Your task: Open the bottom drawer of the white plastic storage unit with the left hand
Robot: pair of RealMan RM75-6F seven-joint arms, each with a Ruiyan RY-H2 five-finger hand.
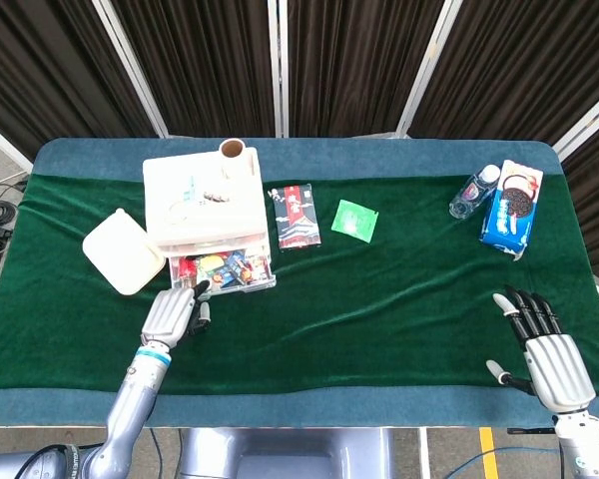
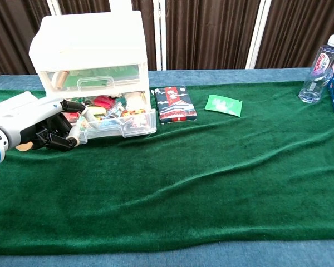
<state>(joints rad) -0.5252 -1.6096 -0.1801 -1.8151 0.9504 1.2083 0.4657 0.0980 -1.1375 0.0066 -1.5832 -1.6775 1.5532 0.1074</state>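
Observation:
The white plastic storage unit [image 1: 202, 203] [image 2: 89, 47] stands at the back left of the green cloth. Its bottom drawer [image 1: 223, 270] [image 2: 114, 119] is pulled partly out and shows several colourful packets inside. My left hand [image 1: 172, 314] [image 2: 36, 123] sits at the drawer's front left corner, its fingers curled around the front edge there. The upper drawer is closed. My right hand [image 1: 549, 354] lies near the table's front right edge, fingers spread and holding nothing; the chest view does not show it.
A flat cream-coloured board [image 1: 123, 250] lies left of the unit. Right of it are a dark packet [image 1: 295, 215] [image 2: 175, 103] and a green sachet [image 1: 354, 220] [image 2: 223, 105]. A water bottle [image 1: 474, 193] [image 2: 320, 69] and a blue cookie box [image 1: 512, 205] stand at the back right.

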